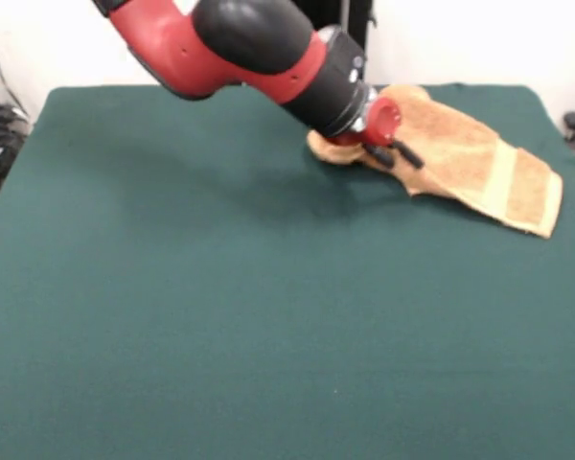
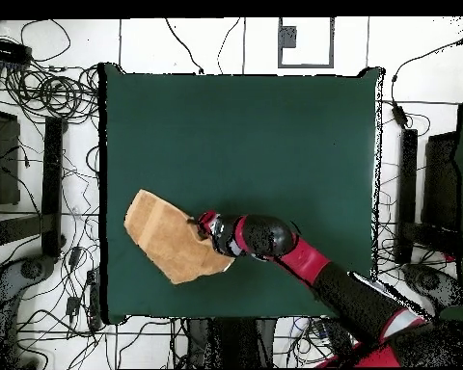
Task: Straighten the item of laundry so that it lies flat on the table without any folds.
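Observation:
The orange-tan towel (image 1: 465, 153) lies on the green table (image 1: 220, 316) at the far right of the front view, with its pale band stripe (image 1: 503, 177) near the right edge. Its left end is bunched under the arm's wrist. My gripper (image 1: 395, 154) points down onto the towel's left part, and its two black fingers (image 1: 409, 153) stand apart, open, on the cloth. In the overhead view the towel (image 2: 163, 241) sits near the table's (image 2: 255, 125) left edge, and the gripper (image 2: 198, 229) is at its right side.
The red and black arm (image 1: 259, 53) comes across the far half of the table from the upper left. Cables and equipment (image 2: 42, 96) lie on the floor round the table. The towel's right corner lies near the table's edge.

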